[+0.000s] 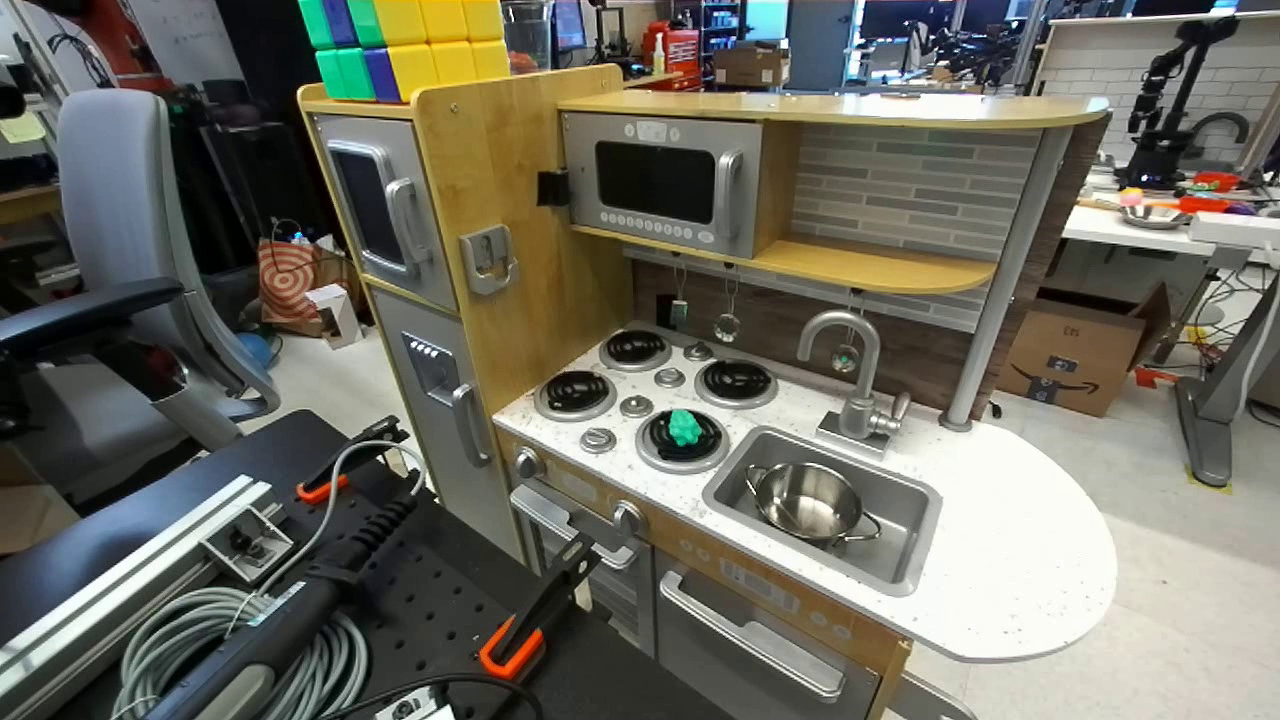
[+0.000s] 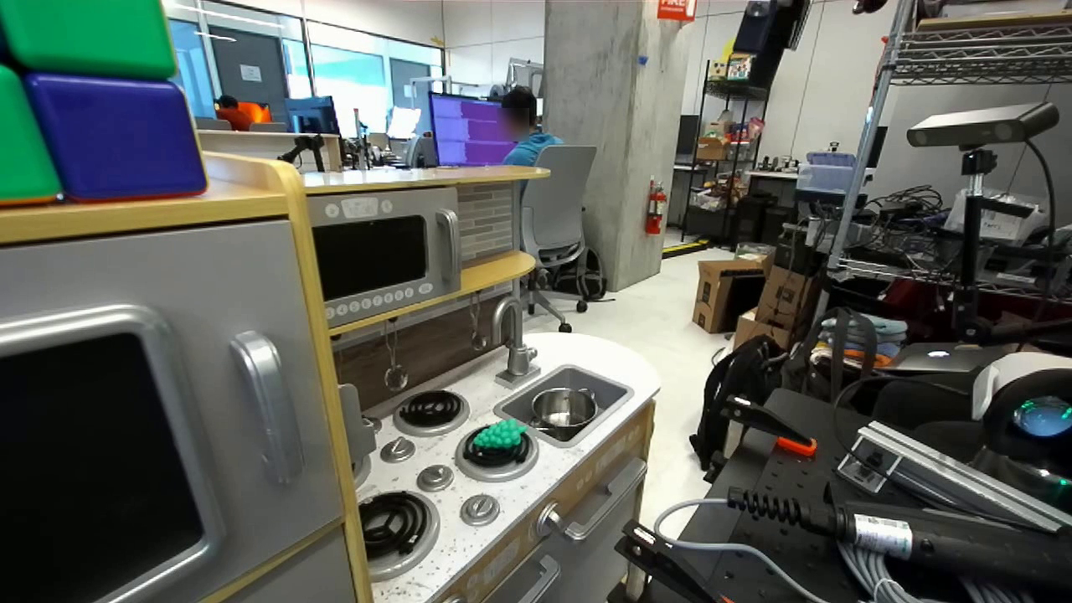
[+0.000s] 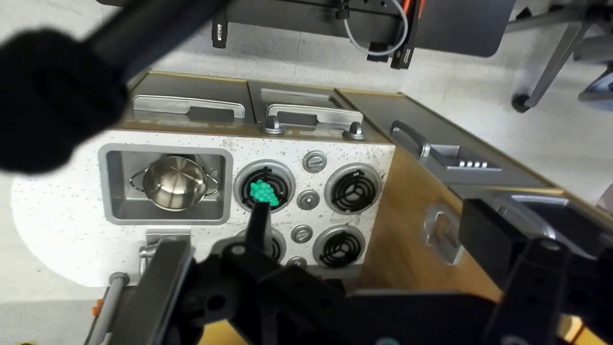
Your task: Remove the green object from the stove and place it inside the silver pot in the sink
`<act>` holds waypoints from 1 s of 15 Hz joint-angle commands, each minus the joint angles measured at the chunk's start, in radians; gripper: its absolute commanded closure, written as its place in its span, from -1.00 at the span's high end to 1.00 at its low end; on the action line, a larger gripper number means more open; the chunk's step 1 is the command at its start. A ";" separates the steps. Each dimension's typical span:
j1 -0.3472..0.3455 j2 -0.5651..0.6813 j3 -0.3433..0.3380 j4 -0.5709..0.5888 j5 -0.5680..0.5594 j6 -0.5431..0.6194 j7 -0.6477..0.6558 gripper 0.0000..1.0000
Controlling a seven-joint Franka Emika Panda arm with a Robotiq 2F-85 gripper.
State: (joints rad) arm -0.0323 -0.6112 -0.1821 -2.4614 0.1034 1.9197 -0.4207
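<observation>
Toward the front edge of the white countertop (image 1: 1010,555), the green object (image 1: 684,428) rests on the stove (image 1: 667,397), on its burner (image 1: 680,454) nearest the sink (image 1: 898,505); the silver pot (image 1: 808,498) sits inside that sink, between the stove and the countertop's rounded end; the faucet (image 1: 858,408) rises at the back edge; in the wrist view, the gripper (image 3: 368,215) holds its fingers spread well apart, one tip hiding part of that burner's rim.

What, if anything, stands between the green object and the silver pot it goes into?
Nothing tall is visible. Low down come the edge of the burner under the green object, the sink rim and a handle of the silver pot. The faucet stands off to one side.
</observation>
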 commanded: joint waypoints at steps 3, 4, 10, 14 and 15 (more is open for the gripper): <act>0.046 0.010 -0.062 0.026 -0.032 -0.101 -0.245 1.00; 0.042 0.013 -0.061 0.028 -0.035 -0.103 -0.261 1.00; 0.024 0.000 -0.029 0.001 -0.003 -0.026 -0.092 1.00; 0.009 0.022 0.002 -0.048 -0.130 0.226 -0.085 1.00; 0.023 0.051 -0.017 -0.036 -0.110 0.256 -0.091 1.00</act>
State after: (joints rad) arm -0.0162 -0.6057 -0.1935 -2.4974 0.0132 2.0604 -0.5150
